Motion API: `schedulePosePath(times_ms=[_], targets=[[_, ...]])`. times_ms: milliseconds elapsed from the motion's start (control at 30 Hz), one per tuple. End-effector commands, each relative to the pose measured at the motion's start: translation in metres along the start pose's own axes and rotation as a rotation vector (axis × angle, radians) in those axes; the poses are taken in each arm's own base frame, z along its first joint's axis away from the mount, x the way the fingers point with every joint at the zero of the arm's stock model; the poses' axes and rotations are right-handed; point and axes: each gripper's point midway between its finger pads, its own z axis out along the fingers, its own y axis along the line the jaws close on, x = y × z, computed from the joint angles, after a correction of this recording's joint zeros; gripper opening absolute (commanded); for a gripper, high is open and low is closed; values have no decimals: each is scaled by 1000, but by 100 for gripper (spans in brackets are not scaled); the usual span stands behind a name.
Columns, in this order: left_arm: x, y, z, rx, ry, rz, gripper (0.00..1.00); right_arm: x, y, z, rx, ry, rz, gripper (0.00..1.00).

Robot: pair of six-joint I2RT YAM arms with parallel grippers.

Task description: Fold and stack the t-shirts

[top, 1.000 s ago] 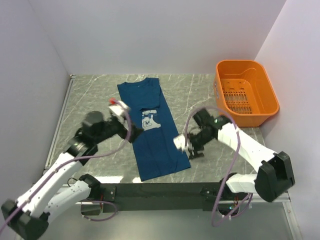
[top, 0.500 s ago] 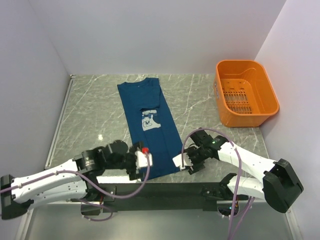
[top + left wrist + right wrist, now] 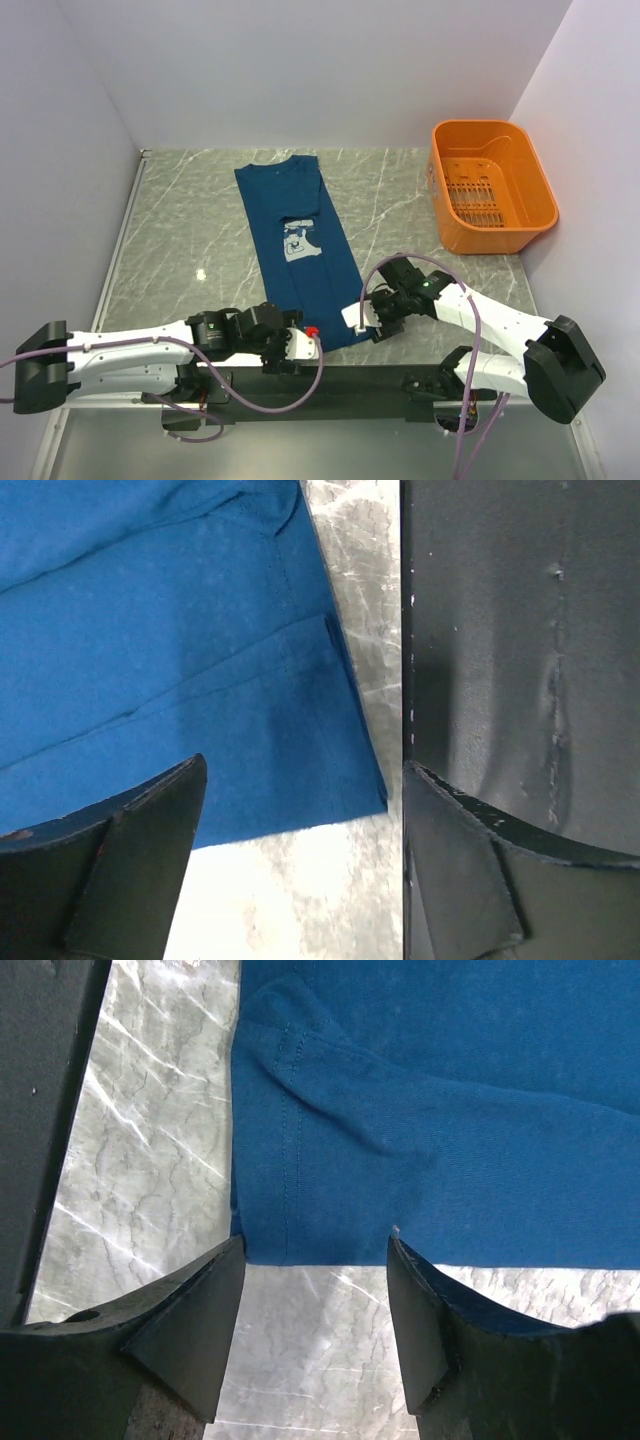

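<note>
**Basket.** An orange plastic basket [image 3: 441, 205] stands at the far right of the grey marble table [image 3: 190, 220], against the right wall. Its slotted floor is in plain view. It is well apart from both arms.

**Shirt.** The dark teal-blue t-shirt [image 3: 300, 270] lies flat on the table left of centre, folded lengthwise into a long strip. The collar is at the far end and the hem at the near edge. The pale grey print [image 3: 298, 241] faces up about halfway along.

**Left arm.** It lies low and stretched out along the near edge of the table. The left gripper [image 3: 303, 342] is at the hem's near-left corner, beside the black mounting rail [image 3: 520, 630]. In the wrist view its fingers [image 3: 110, 870] are spread wide, with the hem corner between them. Whether they touch the cloth cannot be told.

**Right arm.** It bends up from its base, and the forearm reaches leftward and down. The right gripper [image 3: 315, 1330] is at the hem's near-right corner. Its fingers [image 3: 190, 1330] are likewise spread, straddling the stitched hem edge with nothing pinched.
</note>
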Motion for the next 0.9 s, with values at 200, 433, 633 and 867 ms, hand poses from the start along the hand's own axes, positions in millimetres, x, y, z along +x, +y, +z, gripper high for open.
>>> schedulePosePath(times_ms=[200,433,633,867], targets=[[-2,-1,21,7,-29,34,77,-8,-18,-18,81,-53,34,64],[13,-7,29,36,33,41,72,-9,-14,-21,87,-70,50,64],[27,-10,37,56,91,45,63,-6,1,-19,42,-70,26,67],[35,-11,42,57,125,42,51,-12,5,-19,27,-99,17,71]])
